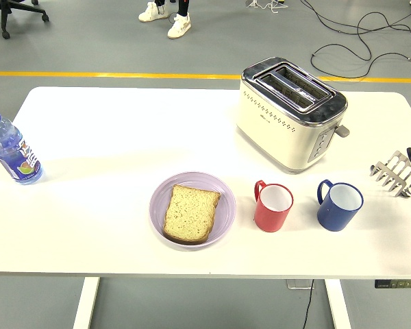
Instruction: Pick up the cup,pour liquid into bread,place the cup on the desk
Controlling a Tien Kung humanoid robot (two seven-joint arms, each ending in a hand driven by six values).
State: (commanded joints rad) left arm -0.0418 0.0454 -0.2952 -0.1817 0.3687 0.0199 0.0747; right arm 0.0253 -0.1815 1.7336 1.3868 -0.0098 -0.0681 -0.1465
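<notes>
Hovering right hand (397, 173) out of view, fingers spread.

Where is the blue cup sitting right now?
In the head view, the blue cup stands upright near the table's front right, just right of the red cup and in front of the toaster.

High head view over table (123, 137)
</notes>
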